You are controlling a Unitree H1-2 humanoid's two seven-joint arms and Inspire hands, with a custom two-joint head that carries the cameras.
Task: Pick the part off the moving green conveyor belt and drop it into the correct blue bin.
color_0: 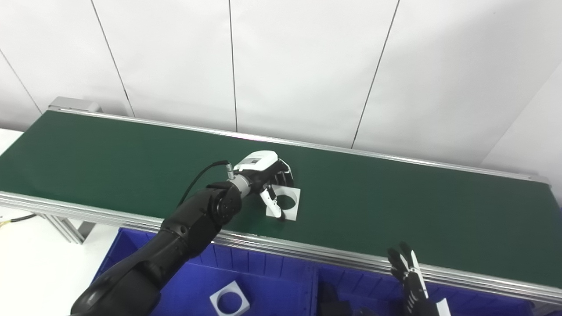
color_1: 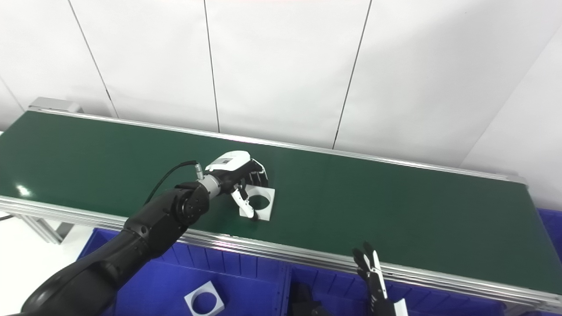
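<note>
With the left hand (color_0: 268, 182) over the white square part (color_0: 287, 202) mid-belt, fingers (color_0: 273, 205) curled around its left edge but not visibly clamped, close firmly before lifting toward the near-left blue bin (color_0: 184, 285), since the conveyor belt (color_0: 395, 210) moves.

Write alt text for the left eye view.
The left hand reaches over the green conveyor belt, fingers around a white square part with a round hole. A matching part lies in the blue bin below; the right hand waits.

The left hand (color_0: 266, 177) closes around the white part (color_0: 285, 202) on the green belt (color_0: 395, 206).
</note>
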